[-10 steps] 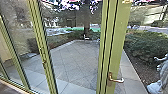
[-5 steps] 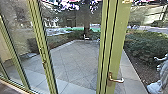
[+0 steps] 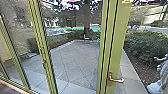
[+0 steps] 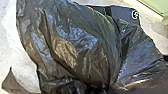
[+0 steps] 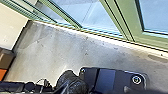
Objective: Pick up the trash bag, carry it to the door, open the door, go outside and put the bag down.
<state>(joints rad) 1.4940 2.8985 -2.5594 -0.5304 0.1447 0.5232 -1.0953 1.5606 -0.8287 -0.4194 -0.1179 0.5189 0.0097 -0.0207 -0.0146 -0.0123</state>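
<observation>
Ahead in the head view is the green-framed glass door (image 3: 119, 37), which looks closed. Its lever handle (image 3: 116, 80) points right, low on the frame. Large and wrinkled, the black trash bag (image 4: 75, 47) hangs close to the left wrist camera. Its plastic bunches together at my left gripper, which is shut on it; the gripped spot is covered by folds. A whitish translucent layer (image 4: 22, 62) shows along the bag's side. In the right wrist view, a shiny black bulge (image 5: 71, 81) beside the robot's dark plate looks like part of the bag.
Glass panels with green posts (image 3: 41, 45) run left of the door. Beyond the glass lie paving (image 3: 72, 58) and bushes (image 3: 147, 46). A pale, unclear shape (image 3: 158, 83) is at the head view's right edge. Indoors are grey floor (image 5: 57, 47) and a brown-and-orange object (image 5: 5, 60) near a wall.
</observation>
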